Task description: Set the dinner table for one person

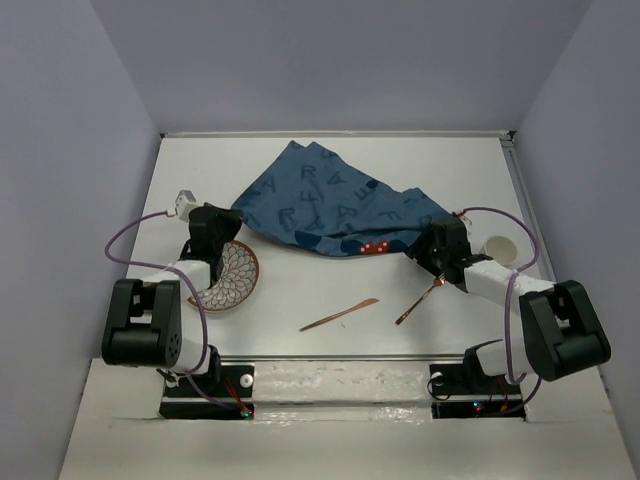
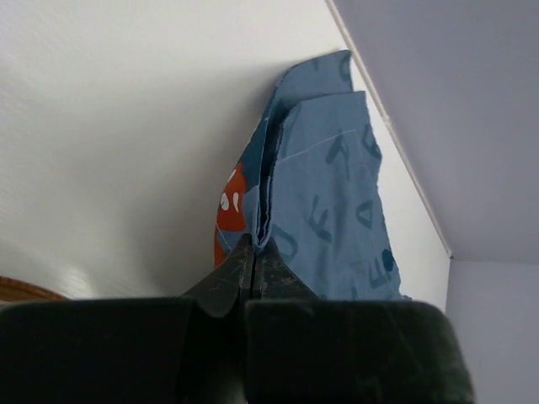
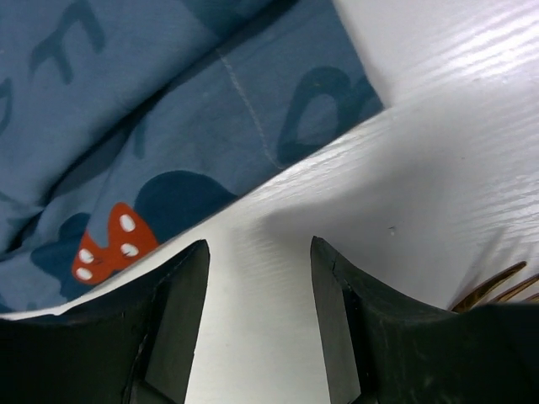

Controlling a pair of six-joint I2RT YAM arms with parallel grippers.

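Observation:
A crumpled blue letter-printed placemat (image 1: 325,205) lies across the back middle of the white dinner table (image 1: 320,285). My left gripper (image 1: 222,222) is at the cloth's left corner. In the left wrist view its jaws (image 2: 255,248) are shut on a folded edge of the placemat (image 2: 324,194). My right gripper (image 1: 432,248) stands open at the cloth's right corner. In the right wrist view its gripper (image 3: 259,248) is over bare table (image 3: 421,168), just short of the placemat's hem (image 3: 210,109), with nothing between the fingers.
A patterned brown-rimmed plate (image 1: 232,275) sits under the left arm. A copper knife (image 1: 340,314) and a copper fork (image 1: 420,300) lie near the front; the fork tines (image 3: 497,286) show beside the right finger. A white cup (image 1: 500,247) stands at the right.

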